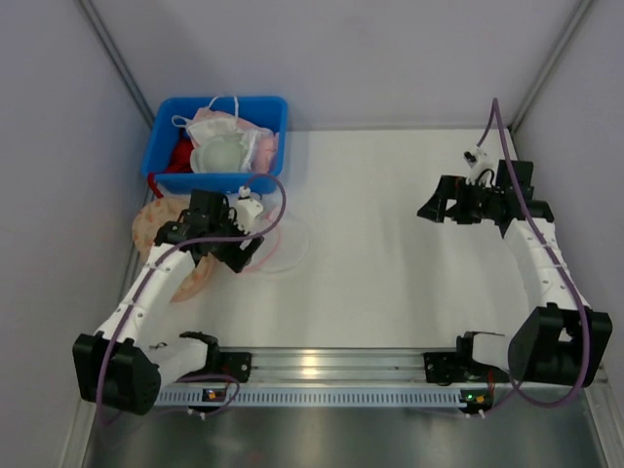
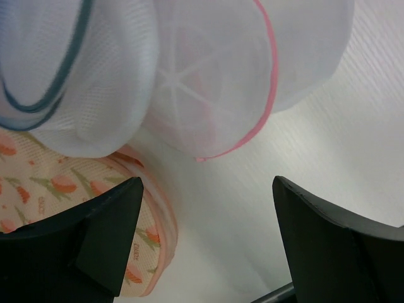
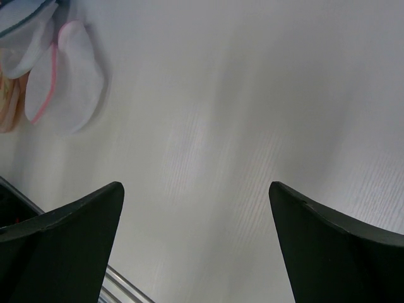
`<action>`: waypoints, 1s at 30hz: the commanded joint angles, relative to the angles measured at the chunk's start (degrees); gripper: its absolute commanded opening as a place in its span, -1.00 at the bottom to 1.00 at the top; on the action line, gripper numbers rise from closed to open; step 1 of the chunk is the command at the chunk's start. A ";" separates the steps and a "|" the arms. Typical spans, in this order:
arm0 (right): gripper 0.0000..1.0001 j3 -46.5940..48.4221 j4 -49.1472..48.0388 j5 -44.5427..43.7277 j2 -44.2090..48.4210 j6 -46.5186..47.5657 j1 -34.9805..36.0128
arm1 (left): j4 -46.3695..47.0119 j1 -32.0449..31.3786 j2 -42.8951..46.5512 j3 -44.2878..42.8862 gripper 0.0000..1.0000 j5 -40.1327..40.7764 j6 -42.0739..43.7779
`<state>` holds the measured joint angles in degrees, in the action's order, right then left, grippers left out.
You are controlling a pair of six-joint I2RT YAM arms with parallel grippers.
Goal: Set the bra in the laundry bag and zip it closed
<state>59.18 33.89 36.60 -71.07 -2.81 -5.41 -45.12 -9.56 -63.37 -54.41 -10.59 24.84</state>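
Both are wide open with nothing in them: the left gripper (image 2: 207,187) hangs over the laundry bag (image 2: 214,82) at the left, the right gripper (image 3: 196,188) at the far right, the bra (image 1: 232,125) in the blue bin (image 1: 226,181).

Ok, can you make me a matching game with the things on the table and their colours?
Things:
1. bin
2. laundry bag
3. mesh disc
4. round pouch

Colours:
A. white with a pink rim
B. beige with orange flowers
C. blue
D. white with a dark rim

Pairs: 1-C, 2-A, 3-D, 4-B
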 commanded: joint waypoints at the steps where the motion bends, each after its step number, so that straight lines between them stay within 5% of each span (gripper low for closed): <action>1: 0.99 -0.64 -3.04 1.46 -0.30 -0.79 1.10 | 0.65 -4.67 -1.13 1.41 0.76 3.99 8.73; 20: 0.99 -4.60 -1.11 -3.46 4.27 1.67 0.84 | 13.83 -24.44 -25.21 -4.03 0.35 22.53 -6.11; 30: 0.99 -5.30 0.29 -3.38 5.59 2.28 0.49 | 13.66 -26.03 -24.35 -8.33 0.32 24.30 -10.60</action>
<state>53.89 34.15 33.45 -67.40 -1.61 -5.34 -33.39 -34.79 -90.50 -59.33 12.12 16.86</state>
